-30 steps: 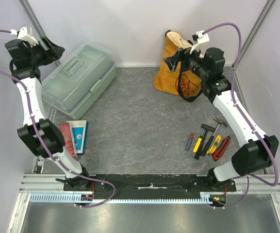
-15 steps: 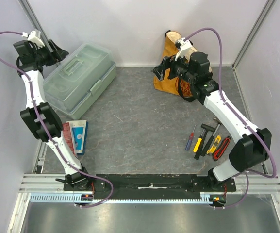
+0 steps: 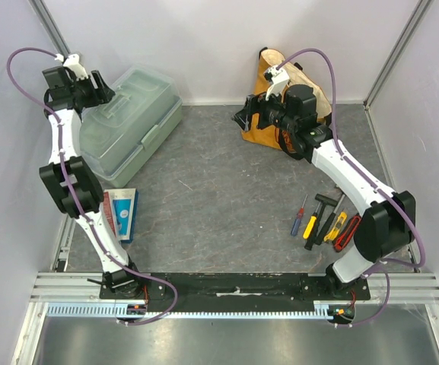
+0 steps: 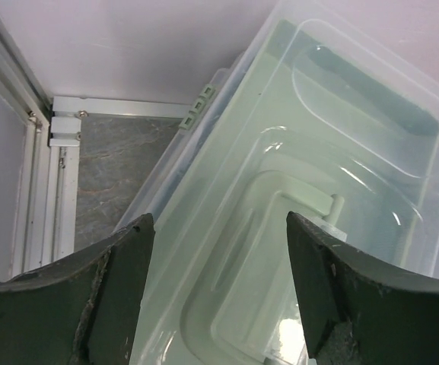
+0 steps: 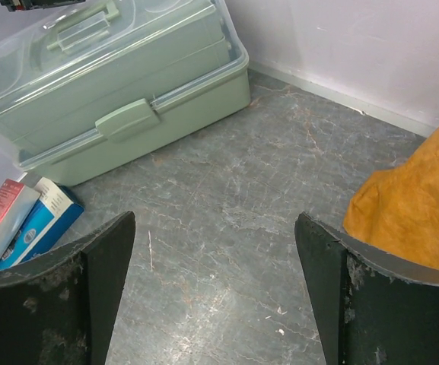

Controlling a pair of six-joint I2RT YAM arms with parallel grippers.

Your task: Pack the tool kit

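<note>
Far left: left end effector [image 4: 217,220] hangs over the toolbox [image 3: 139,114], fingers apart, nothing between them; the clear lid [image 4: 318,152] below is closed. The box sits angled in the counter's [image 3: 204,190] far left corner. Red and blue packets [image 3: 120,214] lie just in front of it. Centre-right: right end effector [image 5: 213,219] in mid-air beside the yellow bag [image 3: 259,135], fingers wide apart, empty. Right: hand tools [image 3: 326,220] lie loose, well apart from the box.
</note>
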